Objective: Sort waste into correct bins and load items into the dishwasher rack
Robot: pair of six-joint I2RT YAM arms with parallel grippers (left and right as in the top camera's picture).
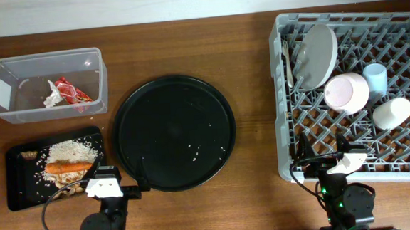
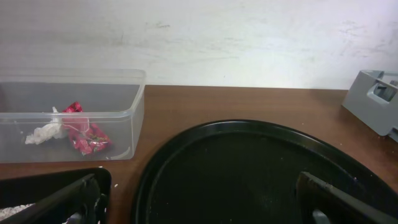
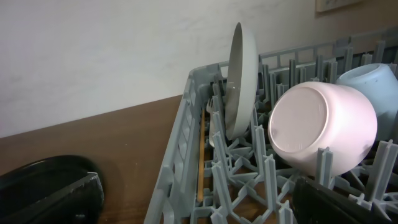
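Note:
The dishwasher rack (image 1: 282, 89) at the right holds a grey plate (image 1: 315, 51) on edge, a white fork (image 1: 286, 60), a pinkish bowl (image 1: 346, 92), a blue cup (image 1: 375, 79) and a white cup (image 1: 392, 113). The red-and-white wrapper (image 1: 68, 91) lies in the clear tub (image 1: 44, 55). The flat black tray (image 1: 17, 198) carries rice (image 1: 68, 150) and a carrot (image 1: 69, 167). My left gripper (image 1: 121, 178) stands open and empty between the flat tray and the round tray. My right gripper (image 1: 323, 154) is open and empty over the rack's front left corner. The right wrist view shows the plate (image 3: 242, 81) and bowl (image 3: 320, 127).
A large round black tray (image 1: 173, 124) with a few rice grains sits mid-table. In the left wrist view the tub (image 2: 112, 106) with the wrapper (image 2: 84, 134) stands behind and left of that round tray (image 2: 249, 168). A white wall runs along the table's far edge.

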